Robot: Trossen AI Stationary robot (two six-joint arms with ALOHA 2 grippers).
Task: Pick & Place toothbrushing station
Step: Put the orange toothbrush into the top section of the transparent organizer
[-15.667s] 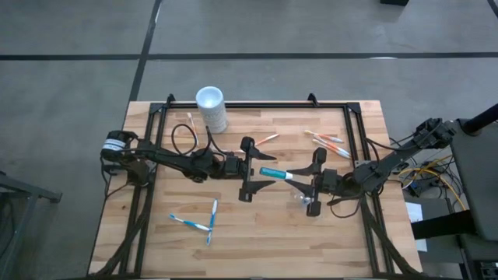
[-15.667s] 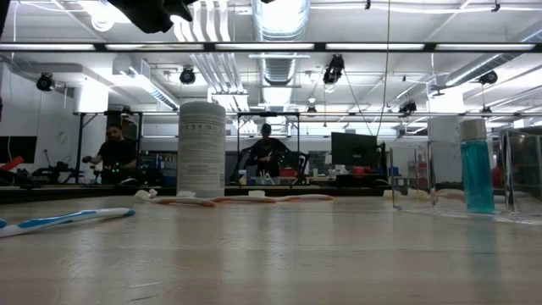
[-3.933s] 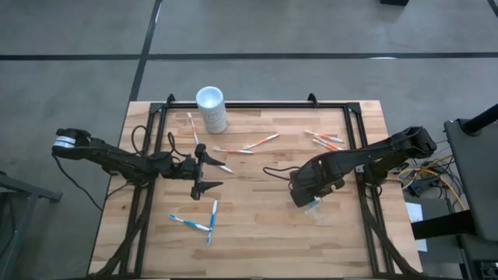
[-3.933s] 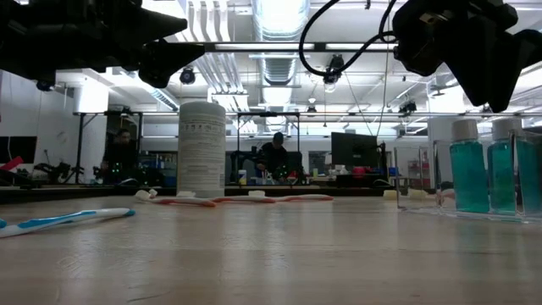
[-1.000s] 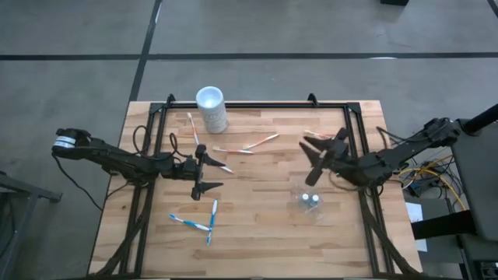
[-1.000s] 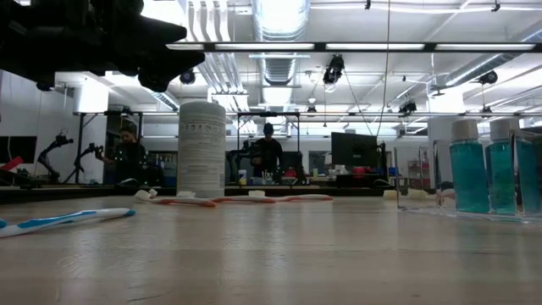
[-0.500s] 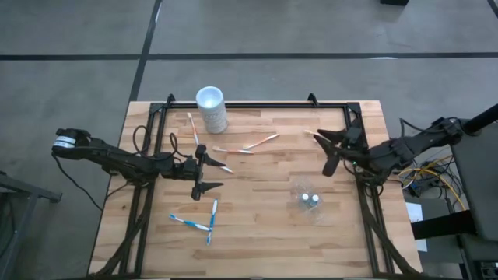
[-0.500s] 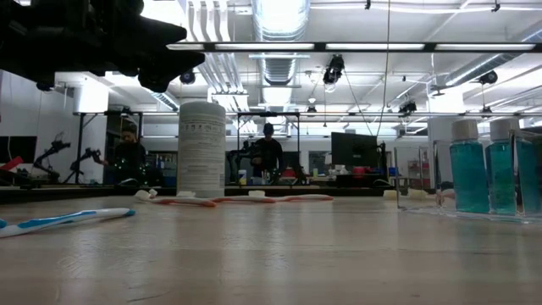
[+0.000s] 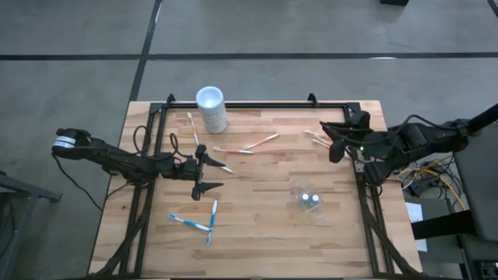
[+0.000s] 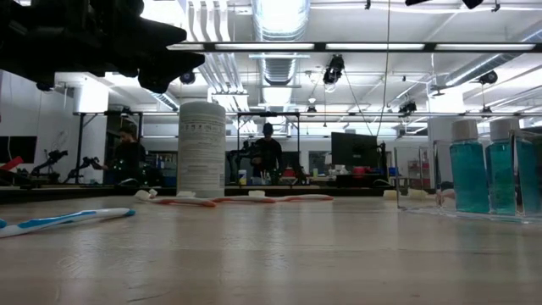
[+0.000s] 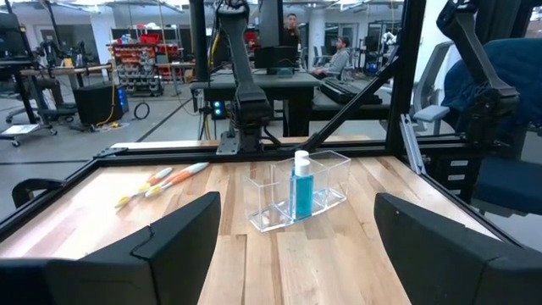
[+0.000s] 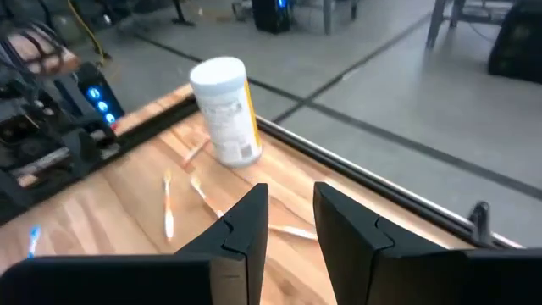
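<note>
A small clear plastic holder (image 9: 310,201) stood upright on the table's right half, with teal bottles (image 10: 487,175) inside. Orange-and-white toothbrushes (image 9: 247,145) and blue-and-white toothbrushes (image 9: 200,222) lay scattered apart.

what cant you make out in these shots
- Clear holder, high view: see-through and small, its contents show only as specks.
- Right gripper, high view: the orange toothbrushes beside it are partly covered, contact unclear.
- Left gripper, low view: only a dark silhouette cut off by the top edge.
- Blue toothbrushes, low view: one cut by the left edge.
</note>
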